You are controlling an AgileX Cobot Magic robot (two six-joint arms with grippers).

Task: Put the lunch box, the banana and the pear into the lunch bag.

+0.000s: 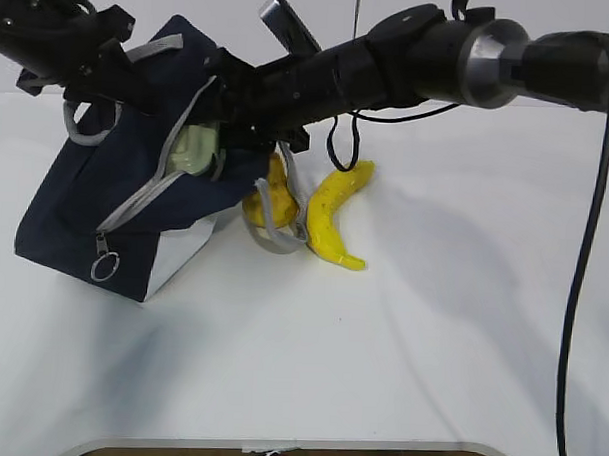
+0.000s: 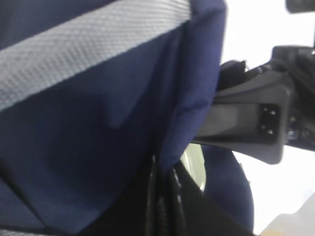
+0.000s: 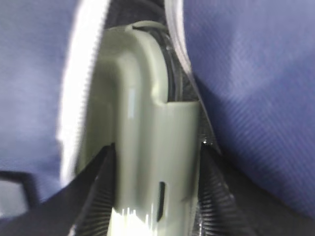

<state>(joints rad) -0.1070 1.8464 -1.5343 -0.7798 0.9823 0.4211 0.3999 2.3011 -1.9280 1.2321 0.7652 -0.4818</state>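
Observation:
The navy lunch bag (image 1: 85, 210) stands tilted at the left with its zipped mouth gaping. My left gripper (image 1: 129, 85) is shut on the bag's upper fabric edge (image 2: 189, 98) and holds it up. My right gripper (image 1: 223, 135) reaches across from the right, shut on the lunch box (image 1: 197, 151), which sits in the bag's mouth. In the right wrist view its pale green lid (image 3: 142, 123) fills the gap between the ribbed fingers (image 3: 96, 194), with bag fabric (image 3: 256, 73) on both sides. The banana (image 1: 340, 214) lies on the table right of the bag. The pear (image 1: 270, 202) sits beside it, partly behind a grey handle.
The white table (image 1: 380, 371) stretches to its front edge at the bottom. The zipper's ring pull (image 1: 104, 268) hangs at the bag's lower left corner. A grey handle loop (image 1: 279, 237) droops in front of the pear. The right arm's cable (image 1: 589, 248) hangs at the far right.

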